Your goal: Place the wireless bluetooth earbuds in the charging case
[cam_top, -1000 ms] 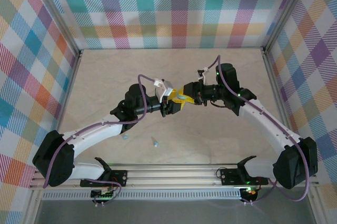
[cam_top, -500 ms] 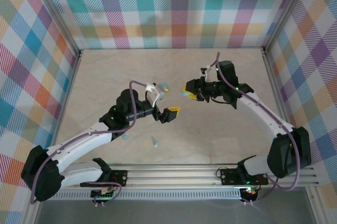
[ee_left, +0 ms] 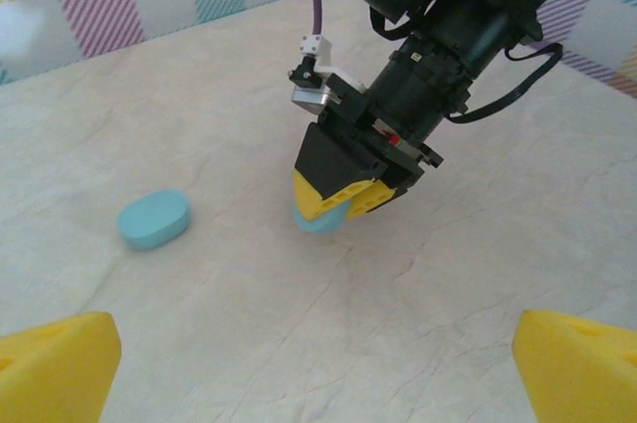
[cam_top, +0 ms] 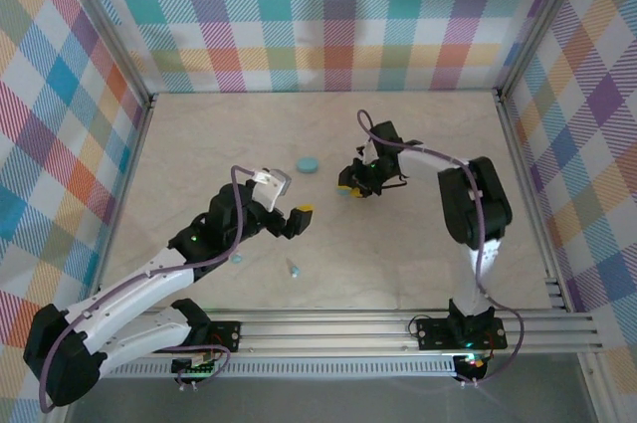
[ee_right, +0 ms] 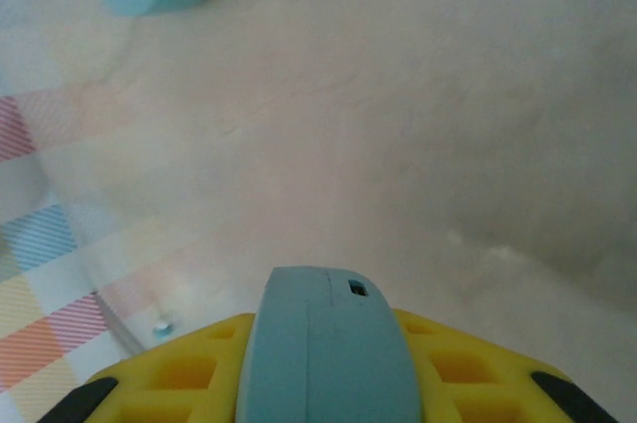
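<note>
Just now opens the left gripper (cam_top: 298, 218) and backs it off the charging case (ee_left: 320, 222), wide, empty; keeps it pinched in the right gripper (ee_left: 338, 200); leaves earbuds (cam_top: 293, 268) uninserted, well apart from it

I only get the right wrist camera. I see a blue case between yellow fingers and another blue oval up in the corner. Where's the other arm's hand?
Observer: The left gripper hangs wide open and empty, off to the left of your right gripper.
Child: And where are the tiny earbuds?
Observer: On the table, one earbud and another earbud lie on the near side of the left gripper.
</note>
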Available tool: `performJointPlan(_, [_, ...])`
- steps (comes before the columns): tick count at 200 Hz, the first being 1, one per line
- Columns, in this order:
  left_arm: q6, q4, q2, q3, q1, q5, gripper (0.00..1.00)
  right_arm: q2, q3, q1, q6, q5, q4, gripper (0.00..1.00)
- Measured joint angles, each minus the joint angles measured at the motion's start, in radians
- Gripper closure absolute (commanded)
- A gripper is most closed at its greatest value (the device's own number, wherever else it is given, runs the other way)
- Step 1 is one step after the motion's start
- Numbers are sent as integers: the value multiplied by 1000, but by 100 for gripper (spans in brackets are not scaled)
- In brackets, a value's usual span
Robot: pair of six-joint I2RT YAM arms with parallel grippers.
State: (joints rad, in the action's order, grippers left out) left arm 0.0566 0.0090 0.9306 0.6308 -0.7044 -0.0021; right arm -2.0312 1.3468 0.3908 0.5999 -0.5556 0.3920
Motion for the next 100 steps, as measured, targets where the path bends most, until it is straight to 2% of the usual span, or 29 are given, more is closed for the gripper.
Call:
performJointPlan(24, [-21, -18, -44, -26, 8, -35, 0, -102, 105, -6, -45, 19, 44, 71])
performJointPlan(60, [-44, -39, -80, -52, 22, -62, 0, -123, 176, -31, -112, 70, 113, 64])
performJointPlan(82, [-59, -53, -77, -54, 29, -67, 0, -123, 184, -44, -148, 111, 150, 53])
performJointPlan(100, [-68, -59, -63, -54, 34, -68, 0, -120, 183, -47, -163, 116, 156, 49])
